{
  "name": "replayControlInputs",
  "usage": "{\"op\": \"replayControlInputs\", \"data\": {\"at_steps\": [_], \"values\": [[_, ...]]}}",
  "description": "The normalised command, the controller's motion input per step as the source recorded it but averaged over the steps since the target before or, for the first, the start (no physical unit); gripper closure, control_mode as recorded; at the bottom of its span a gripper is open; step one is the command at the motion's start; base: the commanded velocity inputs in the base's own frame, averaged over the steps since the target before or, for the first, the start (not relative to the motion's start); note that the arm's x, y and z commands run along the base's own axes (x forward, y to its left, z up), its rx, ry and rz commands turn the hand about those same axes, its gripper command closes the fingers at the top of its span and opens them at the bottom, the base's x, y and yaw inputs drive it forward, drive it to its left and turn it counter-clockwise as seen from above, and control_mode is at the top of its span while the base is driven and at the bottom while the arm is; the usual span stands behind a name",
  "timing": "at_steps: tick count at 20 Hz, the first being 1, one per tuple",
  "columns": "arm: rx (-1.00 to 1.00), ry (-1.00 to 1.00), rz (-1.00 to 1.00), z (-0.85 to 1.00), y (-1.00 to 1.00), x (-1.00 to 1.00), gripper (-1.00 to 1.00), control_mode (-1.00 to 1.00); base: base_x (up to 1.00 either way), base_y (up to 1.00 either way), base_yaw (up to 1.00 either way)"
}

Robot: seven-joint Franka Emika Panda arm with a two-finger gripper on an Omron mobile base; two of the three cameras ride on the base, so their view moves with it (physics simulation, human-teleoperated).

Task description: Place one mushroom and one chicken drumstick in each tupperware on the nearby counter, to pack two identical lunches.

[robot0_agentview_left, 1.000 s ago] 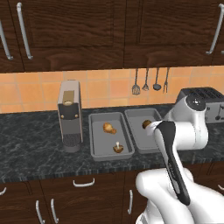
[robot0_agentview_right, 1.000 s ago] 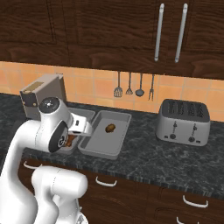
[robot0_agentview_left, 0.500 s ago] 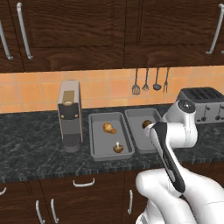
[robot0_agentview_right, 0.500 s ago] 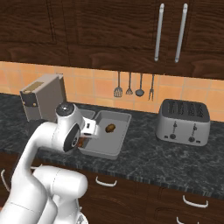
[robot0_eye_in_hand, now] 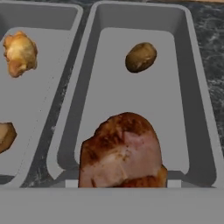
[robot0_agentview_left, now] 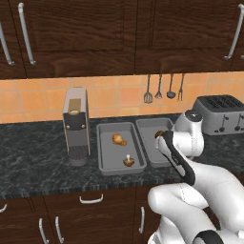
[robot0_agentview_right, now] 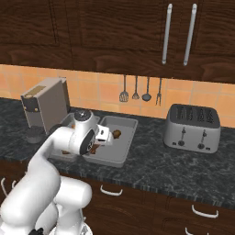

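Note:
Two grey tupperware trays sit side by side on the counter. The left tupperware holds a chicken drumstick and a mushroom. In the right tupperware lies one mushroom near the far end. My gripper hovers over the near end of that right tray, shut on a second chicken drumstick, which hides the fingertips in the hand view.
A coffee machine stands left of the trays and a grey toaster to their right. Utensils hang on the tiled wall behind. Dark cabinets hang above the worktop.
The hand has swung rightward with the drumstick, from over the left tray's side to over the right tray. Trays and food in them have not moved.

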Motion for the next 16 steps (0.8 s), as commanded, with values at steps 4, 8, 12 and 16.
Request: {"op": "replayControlInputs", "data": {"at_steps": [4,8,12,16], "values": [[0.00,0.08,0.02,-0.36,-0.09,0.48,1.00,-1.00,0.00,0.00,0.00],[0.00,0.07,0.04,-0.39,-0.06,0.54,1.00,-1.00,0.00,0.00,0.00],[0.00,0.08,0.05,-0.40,-0.12,0.48,1.00,-1.00,0.00,0.00,0.00],[0.00,0.11,0.04,-0.38,-0.10,0.49,1.00,-1.00,0.00,0.00,0.00]]}}
